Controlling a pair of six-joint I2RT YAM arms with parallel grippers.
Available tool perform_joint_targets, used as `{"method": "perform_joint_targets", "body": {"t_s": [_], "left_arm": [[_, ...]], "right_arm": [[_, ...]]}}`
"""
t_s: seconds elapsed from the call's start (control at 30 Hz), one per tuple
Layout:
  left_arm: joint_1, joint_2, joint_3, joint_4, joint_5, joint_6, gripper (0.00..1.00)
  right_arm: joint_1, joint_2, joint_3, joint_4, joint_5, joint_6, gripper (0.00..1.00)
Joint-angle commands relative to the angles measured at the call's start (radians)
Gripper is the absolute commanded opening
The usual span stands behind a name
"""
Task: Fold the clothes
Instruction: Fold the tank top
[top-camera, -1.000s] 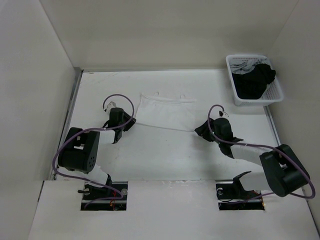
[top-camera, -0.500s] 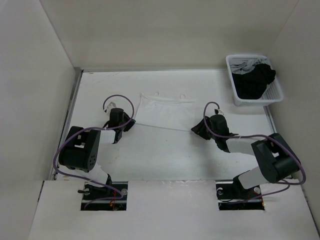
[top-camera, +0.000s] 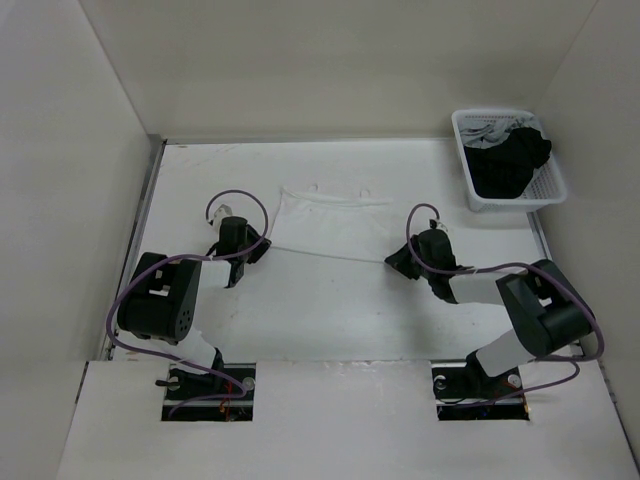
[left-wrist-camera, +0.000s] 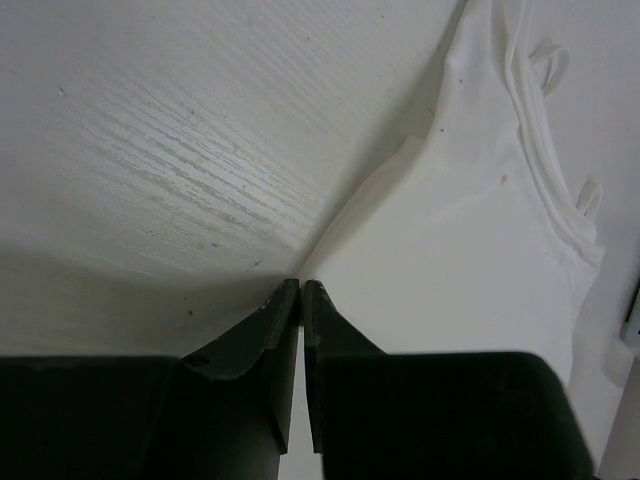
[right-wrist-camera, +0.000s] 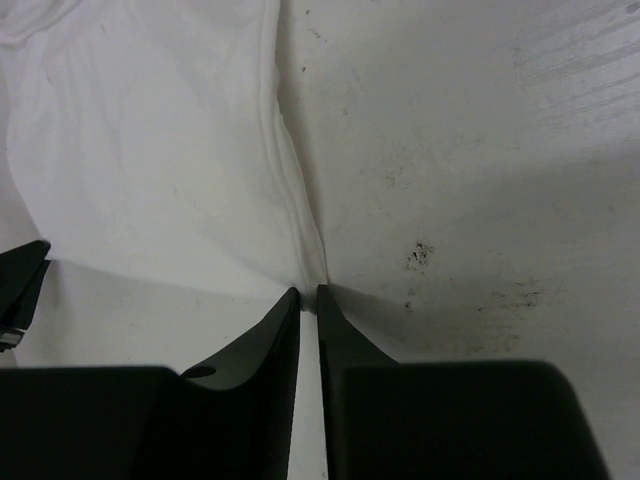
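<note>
Now both pincers sit closed on the near hem of the camisole (top-camera: 330, 222), which lies flat at the centre of the desk (top-camera: 330, 320), neckline toward the top of the frame. The left pincer (top-camera: 262, 247) nips the lower-left corner and the right pincer (top-camera: 394, 262) the lower-right.

Each bite looks shallow, catching only the very edge of the thin cloth, so a quick lift could let a corner slip free. Arms rising unevenly would skew the fold.

The overhead view shows the whole garment and the hem running straight between the arms, but not the grip itself. The wrist views show the tips shut with fabric drawn into them, and the left one shows the straps (left-wrist-camera: 548, 62) closely.
</note>
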Motion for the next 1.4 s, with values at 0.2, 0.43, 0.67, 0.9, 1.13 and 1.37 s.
{"method": "perform_joint_targets", "body": {"t_s": [0.2, 0.43, 0.67, 0.9, 1.13, 1.37], "left_arm": [[-0.028, -0.141, -0.042, -0.012, 0.005, -0.002, 0.02], [-0.079, -0.640, -0.042, -0.312, -0.029, 0.043, 0.01], [-0.145, -1.106, 0.124, -0.757, -0.109, 0.092, 0.01], [-0.179, -1.195, 0.162, -0.887, -0.150, 0.080, 0.03], [-0.067, -0.855, 0.027, -0.596, -0.089, 0.083, 0.03], [0.034, -0.332, 0.127, -0.265, -0.054, 0.061, 0.03]], "right_arm": [[0.010, -0.015, 0.018, 0.083, 0.103, 0.017, 0.07], [0.165, -0.626, -0.079, -0.270, 0.173, -0.021, 0.07], [0.407, -1.094, 0.118, -0.849, 0.359, -0.017, 0.07], [0.676, -1.065, 0.243, -0.905, 0.541, 0.002, 0.08], [0.302, -0.728, 0.139, -0.525, 0.196, -0.084, 0.07], [-0.042, -0.254, 0.237, -0.218, -0.084, -0.117, 0.08]]}}
